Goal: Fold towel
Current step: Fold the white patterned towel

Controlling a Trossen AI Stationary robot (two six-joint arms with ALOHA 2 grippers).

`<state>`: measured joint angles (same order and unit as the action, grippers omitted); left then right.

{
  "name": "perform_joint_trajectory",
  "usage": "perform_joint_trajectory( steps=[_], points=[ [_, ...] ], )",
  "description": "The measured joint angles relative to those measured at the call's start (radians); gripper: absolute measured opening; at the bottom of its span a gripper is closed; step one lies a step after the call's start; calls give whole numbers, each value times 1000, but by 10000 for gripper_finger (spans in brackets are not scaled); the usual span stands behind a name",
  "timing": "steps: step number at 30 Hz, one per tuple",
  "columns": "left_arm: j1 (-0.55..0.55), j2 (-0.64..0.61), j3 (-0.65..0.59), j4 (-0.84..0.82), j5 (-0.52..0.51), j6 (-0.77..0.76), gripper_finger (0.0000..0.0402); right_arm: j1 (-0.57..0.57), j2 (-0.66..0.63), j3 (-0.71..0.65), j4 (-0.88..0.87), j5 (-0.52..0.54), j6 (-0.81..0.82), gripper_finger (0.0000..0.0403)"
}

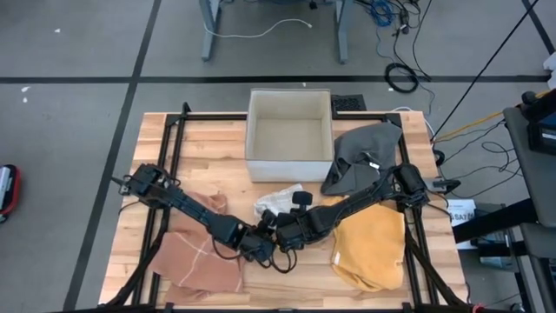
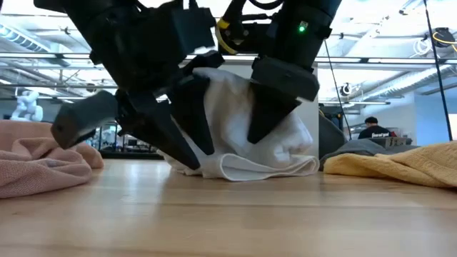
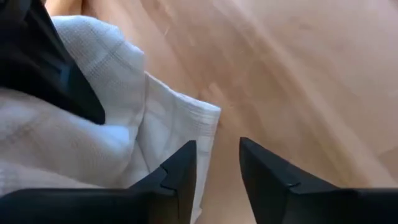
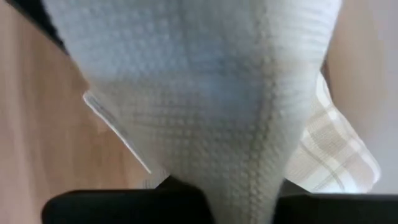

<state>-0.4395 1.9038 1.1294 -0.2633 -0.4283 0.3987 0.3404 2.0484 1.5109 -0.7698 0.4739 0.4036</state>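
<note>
Setting: pale wooden slatted bench [image 1: 287,278] on a grey floor, with black frame rails along its left and right sides; the low view looks across it into a bright open room with glass walls.
Task item: white waffle-weave towel [image 2: 235,135], crumpled in a small heap near the middle of the bench, towards the near edge, with a folded hem lying flat on the wood.
Left pincer [image 3: 216,171]: reaches in from the left side to the near left edge of the white towel; its two dark fingers stand a little apart with bare wood showing between them, one finger against the towel's hem, nothing clamped.
Right pincer [image 1: 291,230]: reaches in from the right side onto the same towel; its fingers are closed together on a pinched fold of the white towel, which rises as a taut ridge in the right wrist view.
Other cloths: pinkish-tan towel [image 1: 195,252] spread on the near left of the bench; mustard-yellow towel [image 1: 373,243] heaped on the near right; dark grey towel [image 1: 365,152] on the far right.
Container: square white open box [image 1: 289,135] at the far centre of the bench.
Background: person [image 2: 371,130] seated far off in the room, seen in the low view.
</note>
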Motion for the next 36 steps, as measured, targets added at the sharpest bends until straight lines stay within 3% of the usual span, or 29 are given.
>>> perform_joint_trajectory(
  steps=[17, 27, 32, 36],
  points=[
    [-75, -136, 2, 20, 60, 10, 110, 45, -73, 2, -70, -9, -1, 22],
    [-80, -130, -13, 13, 63, 9, 110, 100, -102, 0, -47, -5, 29, 22],
    [-56, -130, -13, 35, 261, -6, 110, 127, -141, 0, -41, -1, -1, 22],
    [-43, -130, -13, 46, 257, 7, 110, 127, -169, 0, -8, 3, -48, 22]
  ],
)
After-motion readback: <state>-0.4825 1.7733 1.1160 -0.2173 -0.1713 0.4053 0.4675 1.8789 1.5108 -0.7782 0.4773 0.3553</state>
